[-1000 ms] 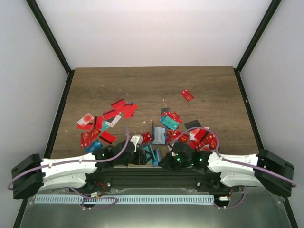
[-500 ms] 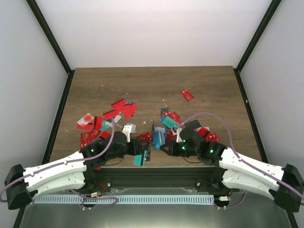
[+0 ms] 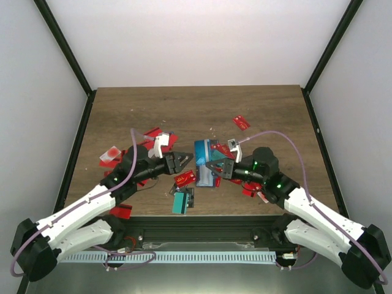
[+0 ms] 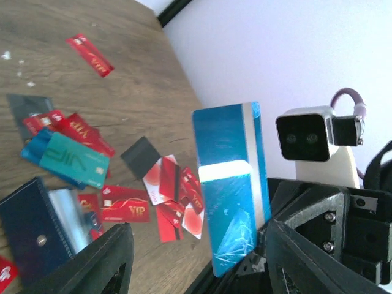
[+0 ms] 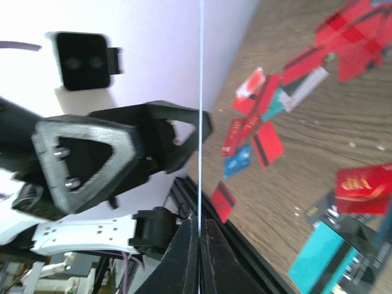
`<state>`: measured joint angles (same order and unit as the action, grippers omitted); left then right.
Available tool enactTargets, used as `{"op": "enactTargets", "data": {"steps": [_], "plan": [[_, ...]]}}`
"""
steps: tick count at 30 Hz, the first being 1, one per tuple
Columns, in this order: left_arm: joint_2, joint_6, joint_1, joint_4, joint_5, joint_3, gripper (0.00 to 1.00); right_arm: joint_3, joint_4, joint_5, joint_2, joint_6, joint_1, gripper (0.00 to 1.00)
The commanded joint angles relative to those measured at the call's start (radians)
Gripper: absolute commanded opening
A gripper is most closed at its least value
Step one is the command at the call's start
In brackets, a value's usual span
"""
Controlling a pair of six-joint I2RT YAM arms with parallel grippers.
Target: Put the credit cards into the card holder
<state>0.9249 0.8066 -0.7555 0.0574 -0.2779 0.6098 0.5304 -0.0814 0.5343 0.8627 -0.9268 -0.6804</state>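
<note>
**Blue card held roughly flat between the arms, holder on the bench below**

The right fingers [image 5: 185, 248] are pinched shut on the near end of a blue card [image 4: 228, 184]. The card is held with its long axis front to back and its face turned to the left arm. The left fingers [image 4: 104, 257] are spread and hold nothing, and in the left wrist view the card shows between them. The holder [image 4: 27, 223] lies on the bench [image 3: 275, 110], below and to one side of the card, among loose red cards [image 4: 125, 208], and looks folded open. The right arm has the card, so I judge the card must come down to the holder short edge first.
</note>
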Motion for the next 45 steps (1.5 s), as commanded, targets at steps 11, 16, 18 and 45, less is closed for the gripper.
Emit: {"op": "enactTargets", "data": {"steps": [11,16,18,45], "plan": [[0.092,0.018,0.065,0.288,-0.327,0.045,0.22,0.005,-0.337,0.227,0.064,-0.04,0.035,0.01],[0.08,0.001,0.065,0.246,-0.287,0.04,0.04,0.016,-0.302,0.214,0.083,-0.009,0.038,0.02],[0.068,-0.036,0.065,0.171,-0.228,0.043,0.04,0.059,-0.195,0.171,0.104,0.056,0.042,0.31],[0.045,-0.274,0.092,-0.187,0.116,-0.059,0.04,0.318,0.236,-0.17,0.722,0.268,0.031,0.78]]}}
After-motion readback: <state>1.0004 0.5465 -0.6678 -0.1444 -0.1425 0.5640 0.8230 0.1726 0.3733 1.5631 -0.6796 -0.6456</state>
